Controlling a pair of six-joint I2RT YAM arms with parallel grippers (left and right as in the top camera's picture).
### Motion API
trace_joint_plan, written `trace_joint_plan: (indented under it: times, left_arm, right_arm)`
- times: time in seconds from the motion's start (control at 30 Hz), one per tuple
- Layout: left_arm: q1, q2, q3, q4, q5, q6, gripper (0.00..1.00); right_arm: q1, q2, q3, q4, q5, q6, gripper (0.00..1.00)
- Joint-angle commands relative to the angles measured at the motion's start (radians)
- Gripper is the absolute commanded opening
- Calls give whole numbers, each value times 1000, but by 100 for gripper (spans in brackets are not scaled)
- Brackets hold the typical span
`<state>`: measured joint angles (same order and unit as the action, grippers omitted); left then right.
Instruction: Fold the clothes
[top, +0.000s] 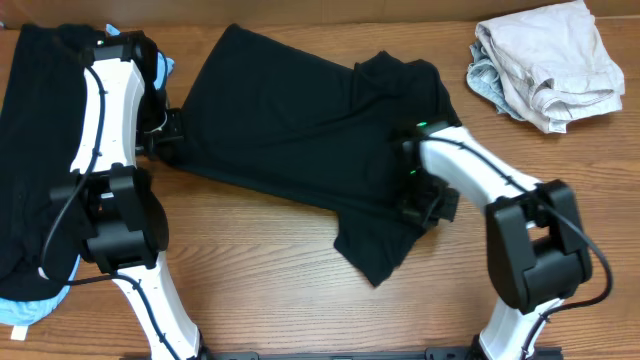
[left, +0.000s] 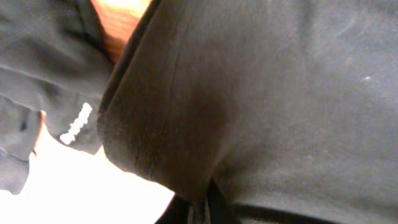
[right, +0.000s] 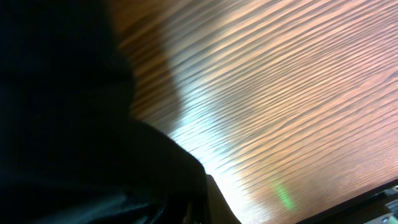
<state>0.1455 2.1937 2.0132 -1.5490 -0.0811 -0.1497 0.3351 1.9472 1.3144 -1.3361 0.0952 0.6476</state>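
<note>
A black T-shirt (top: 300, 120) lies spread across the middle of the wooden table (top: 270, 290), with a sleeve trailing toward the front (top: 375, 250). My left gripper (top: 170, 130) sits at the shirt's left edge. In the left wrist view it (left: 202, 208) is shut on a fold of the black cloth (left: 261, 106), and a small white logo (left: 78, 123) shows on another black piece behind. My right gripper (top: 420, 205) rests on the shirt's right side. In the right wrist view it (right: 211, 208) is shut with black cloth (right: 68, 124) bunched at its jaws.
A pile of black clothes (top: 30, 150) lies at the far left with a light-blue garment (top: 30, 308) under its front edge. Crumpled beige clothes (top: 545, 65) sit at the back right corner. Both arm bases stand at the table's front edge.
</note>
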Motion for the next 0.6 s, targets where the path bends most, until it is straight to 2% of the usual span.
trace_joint_plan:
  times: [0.0,0.3,0.5,0.57]
  left_arm:
    - [8,3,-74,-13,-29,4,4]
    - [6,3,-431,120,-11,-69,4]
    - [3,3,-542,178,34,-91,4]
    - [-1,3,-552,183,33,-94,4]
  right_arm:
    - [-115,-34,-7,-12,11,-92,4]
    - [-355,-75,-7,0,-64,-264,4]
    - [-479,-80,-4,20,-163,-358,4]
    - [-502,-80,-4,29,-219,-394,9]
